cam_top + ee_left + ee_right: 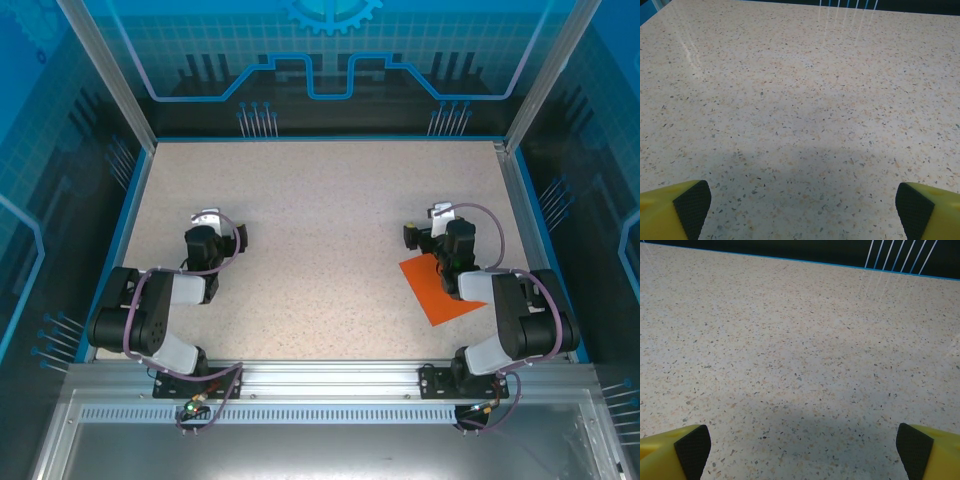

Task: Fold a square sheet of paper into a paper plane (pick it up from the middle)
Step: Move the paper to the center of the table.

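Note:
The square sheet of paper (430, 288) is bright orange and lies flat on the speckled table (320, 220) at the right, turned like a diamond. My right arm's forearm covers its right part. The paper plane is out of view. My right gripper (440, 212) hangs just beyond the sheet's far corner, open; in the right wrist view its yellow fingers (687, 450) with black pads stand wide apart over bare table. My left gripper (208, 215) is at the left, far from the sheet, open, with bare table between its fingers (690, 207).
A blue rim (135, 195) borders the table, with aluminium posts (105, 75) and glass walls around it. Both arm bases are bolted to the metal rail (320, 380) at the near edge. Open tabletop lies between the two arms.

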Motion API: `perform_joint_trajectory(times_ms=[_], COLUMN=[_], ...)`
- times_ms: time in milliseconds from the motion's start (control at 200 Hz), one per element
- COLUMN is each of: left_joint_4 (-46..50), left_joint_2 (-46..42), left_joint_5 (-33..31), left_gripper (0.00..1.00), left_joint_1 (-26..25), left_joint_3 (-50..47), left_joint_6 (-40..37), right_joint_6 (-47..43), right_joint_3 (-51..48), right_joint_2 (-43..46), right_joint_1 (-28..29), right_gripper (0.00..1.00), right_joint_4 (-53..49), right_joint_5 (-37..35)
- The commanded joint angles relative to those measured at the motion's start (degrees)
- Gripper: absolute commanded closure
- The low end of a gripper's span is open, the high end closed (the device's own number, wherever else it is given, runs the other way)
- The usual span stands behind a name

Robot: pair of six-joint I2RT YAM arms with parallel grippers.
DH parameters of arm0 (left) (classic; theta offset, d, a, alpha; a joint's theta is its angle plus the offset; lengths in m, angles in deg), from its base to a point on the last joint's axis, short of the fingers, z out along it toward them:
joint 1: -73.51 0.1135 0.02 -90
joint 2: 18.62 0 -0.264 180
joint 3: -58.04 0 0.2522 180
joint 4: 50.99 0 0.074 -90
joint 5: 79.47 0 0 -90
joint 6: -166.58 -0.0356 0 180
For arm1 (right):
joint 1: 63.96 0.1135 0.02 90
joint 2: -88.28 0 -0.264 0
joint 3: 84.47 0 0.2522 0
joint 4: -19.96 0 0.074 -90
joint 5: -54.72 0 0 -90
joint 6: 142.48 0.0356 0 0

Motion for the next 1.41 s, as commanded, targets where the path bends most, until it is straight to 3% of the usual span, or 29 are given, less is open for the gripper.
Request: perform_joint_trajectory(times_ms=[0, 105, 215, 315, 435, 555, 740, 975, 1210, 1400], left_joint_4=[-0.93, 5.97, 17.37, 31.40, 45.71, 55.25, 57.19, 53.25, 49.92, 47.78], left_joint_2=[-1.96, -8.90, -18.24, -24.94, -26.46, -26.27, -28.48, -30.59, -31.70, -28.78], left_joint_5=[0.34, -1.79, 0.27, -0.52, 0.81, -1.46, 9.94, 24.67, 28.09, 31.45], left_gripper=[0.02, 0.01, 0.01, 0.02, 0.02, 0.01, 0.01, 0.01, 0.02, 0.02], left_joint_1=[0.55, 0.62, 1.30, 1.60, 1.69, 1.84, 2.31, 2.32, 2.31, 2.31], left_joint_3=[0.81, 1.21, 3.38, 7.99, 15.87, 20.48, 19.74, 15.87, 11.77, 11.80], left_joint_6=[1.24, 2.56, 5.10, 9.20, 14.67, 23.78, 28.96, 31.63, 33.22, 34.09], right_joint_6=[-0.62, -2.81, 1.25, 9.04, 15.56, 21.56, 29.23, 34.30, 36.20, 38.97], right_joint_3=[0.77, 1.72, 12.10, 20.90, 26.37, 24.04, 19.54, 12.60, 9.07, 8.55], right_joint_2=[-0.08, 4.62, 11.61, 14.65, 17.35, 21.99, 23.75, 26.68, 20.79, 14.14], right_joint_1=[-1.25, 0.30, -0.05, -0.77, -1.55, -3.05, -3.57, -3.11, -1.36, 1.37], right_gripper=[0.01, 0.01, 0.01, 0.01, 0.01, 0.00, 0.01, 0.01, 0.02, 0.03], right_joint_4=[0.16, -4.76, -32.95, -52.39, -67.57, -71.52, -78.37, -80.87, -75.31, -71.03], right_joint_5=[2.09, 3.03, -0.67, -3.40, -2.85, 4.05, 14.35, 13.12, 16.98, 15.68])
